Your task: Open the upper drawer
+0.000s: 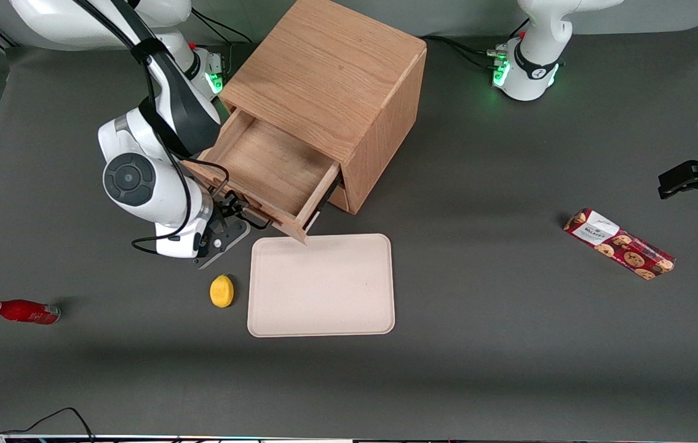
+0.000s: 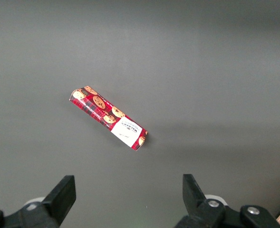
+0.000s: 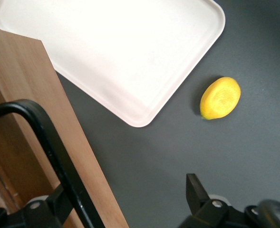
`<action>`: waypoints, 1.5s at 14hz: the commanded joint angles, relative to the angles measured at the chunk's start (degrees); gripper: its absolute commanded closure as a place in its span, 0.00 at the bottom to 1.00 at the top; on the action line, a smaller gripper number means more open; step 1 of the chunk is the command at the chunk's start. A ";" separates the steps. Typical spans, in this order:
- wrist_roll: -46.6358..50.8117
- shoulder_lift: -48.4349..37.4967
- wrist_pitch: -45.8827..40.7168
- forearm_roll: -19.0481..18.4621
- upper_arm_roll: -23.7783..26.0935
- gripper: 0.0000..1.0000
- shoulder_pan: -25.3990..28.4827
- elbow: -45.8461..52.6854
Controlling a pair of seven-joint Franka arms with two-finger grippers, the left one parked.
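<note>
Most of the job looks done to me: the upper drawer (image 1: 272, 169) stands pulled well out of the cabinet (image 1: 330, 92), its bare wooden floor showing, near the counter's (image 1: 478, 369) edge farthest from the front camera. My claw (image 1: 235, 215) sits at the black handle (image 3: 54, 152), fingers apart around the wire. Just beside lie a tray (image 1: 322, 285) and a lemon (image 1: 221, 291).

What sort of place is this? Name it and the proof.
Probably a robot lab test bench. Arm bases are bolted to a grey-matted table, props are scattered about (cabinet, tray, lemon), and the tool is at the open upper drawer.
</note>
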 commanded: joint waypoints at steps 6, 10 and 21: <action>-4.10 2.39 -0.95 -0.92 -2.10 0.00 -0.18 3.87; -4.71 3.00 -0.95 -0.92 -2.89 0.00 -0.18 4.83; -7.70 4.15 -0.95 -2.15 -5.26 0.00 -0.18 6.94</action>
